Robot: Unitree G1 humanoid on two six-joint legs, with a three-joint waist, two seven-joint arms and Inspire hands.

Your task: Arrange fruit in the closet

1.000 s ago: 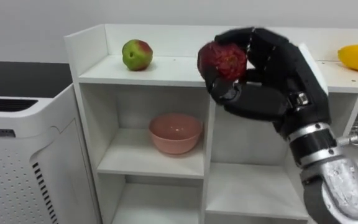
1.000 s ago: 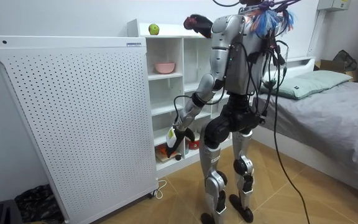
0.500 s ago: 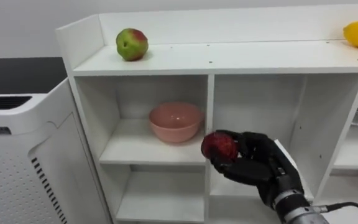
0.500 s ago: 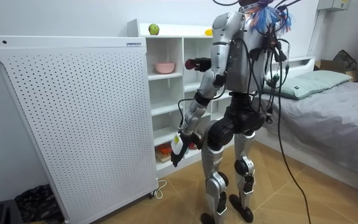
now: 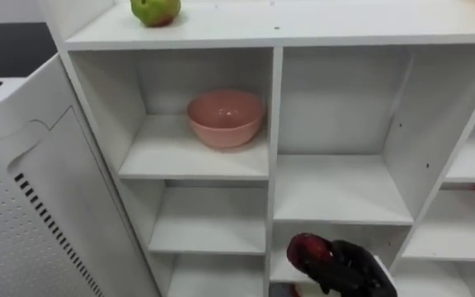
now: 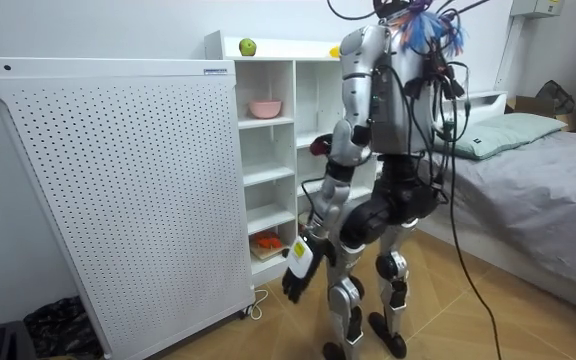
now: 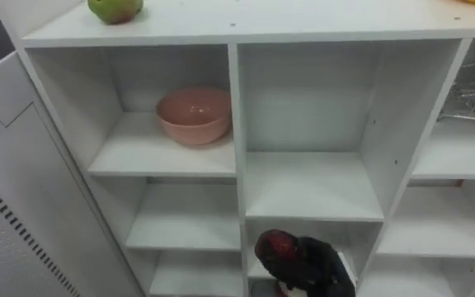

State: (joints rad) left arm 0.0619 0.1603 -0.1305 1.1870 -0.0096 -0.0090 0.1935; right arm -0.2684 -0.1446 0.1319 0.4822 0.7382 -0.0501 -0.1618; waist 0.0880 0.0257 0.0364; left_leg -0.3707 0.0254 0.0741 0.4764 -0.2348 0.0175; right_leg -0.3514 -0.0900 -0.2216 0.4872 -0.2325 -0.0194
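Evidently the robot's right hand [image 5: 349,271] is curling its fingers round a dark red round fruit [image 5: 306,249], gripping it closely so that it is not rolling free. It is holding the fruit low before the middle column of the white wooden shelf unit [image 5: 275,107], level with a lower compartment; whether the fruit is inside I cannot tell. Probably this column is being favoured because its visible shelf is lying bare, while a pink round bowl [image 5: 225,115] is occupying the upper left compartment and a green-and-red apple [image 5: 155,10] is sitting on top. The left hand [image 6: 296,272] is hanging low beside the robot's leg; how its fingers are set I cannot tell.

Home bedroom, bed [image 6: 528,150] with pillow [image 6: 493,133], white shelf unit [image 6: 268,140], wood floor [image 6: 468,320]
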